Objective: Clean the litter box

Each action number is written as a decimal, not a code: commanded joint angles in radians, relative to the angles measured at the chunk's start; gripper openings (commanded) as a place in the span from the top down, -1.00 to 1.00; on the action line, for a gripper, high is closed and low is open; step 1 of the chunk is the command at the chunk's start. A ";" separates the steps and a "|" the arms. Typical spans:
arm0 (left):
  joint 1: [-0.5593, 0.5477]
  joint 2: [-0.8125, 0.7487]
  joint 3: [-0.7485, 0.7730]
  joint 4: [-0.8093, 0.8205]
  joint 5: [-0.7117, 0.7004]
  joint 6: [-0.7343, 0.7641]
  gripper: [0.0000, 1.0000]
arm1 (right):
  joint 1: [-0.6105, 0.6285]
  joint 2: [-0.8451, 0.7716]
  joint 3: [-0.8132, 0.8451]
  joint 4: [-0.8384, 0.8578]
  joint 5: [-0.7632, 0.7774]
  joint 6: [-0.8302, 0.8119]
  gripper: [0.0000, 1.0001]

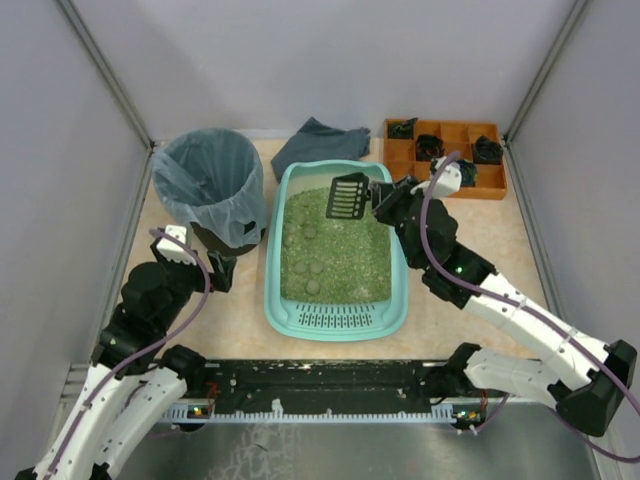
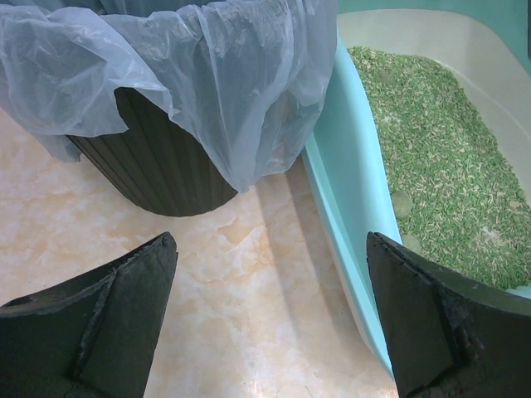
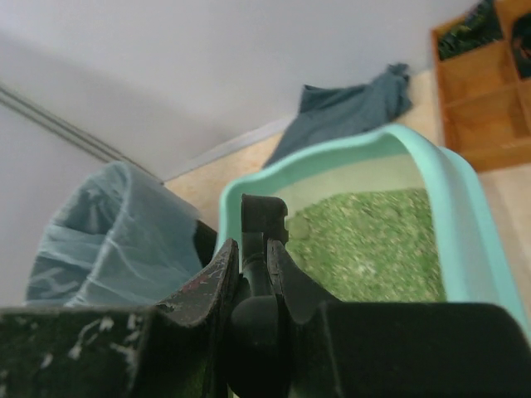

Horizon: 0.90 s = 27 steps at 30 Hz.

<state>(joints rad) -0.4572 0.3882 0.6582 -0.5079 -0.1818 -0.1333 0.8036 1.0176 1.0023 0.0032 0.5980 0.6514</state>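
Observation:
The turquoise litter box lies mid-table with its slotted grille at the near end. Green litter with pale clumps fills it. My right gripper is shut on the handle of a black slotted scoop, held above the box's far end. The right wrist view shows both fingers clamped on the scoop handle over the litter. My left gripper stands open over bare table between the bin and the box's left wall, holding nothing.
A round dark bin lined with a bluish bag stands left of the box. A grey-blue cloth lies behind the box. An orange compartment tray with dark items sits at the back right. Grey walls enclose the table.

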 commanded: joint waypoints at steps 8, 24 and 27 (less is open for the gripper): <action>0.006 0.017 0.004 0.022 0.005 0.007 -1.00 | -0.003 -0.060 -0.163 -0.183 0.105 0.222 1.00; 0.006 -0.009 0.003 0.019 -0.013 0.001 -1.00 | -0.098 0.286 -0.172 -0.024 -0.073 0.284 1.00; 0.006 -0.013 0.003 0.019 -0.015 -0.001 -1.00 | -0.107 0.337 -0.164 -0.019 -0.092 0.296 1.00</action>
<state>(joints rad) -0.4572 0.3889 0.6582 -0.5083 -0.1829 -0.1337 0.7101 1.3106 0.8101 -0.0650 0.5476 0.9352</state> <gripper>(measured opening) 0.998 0.158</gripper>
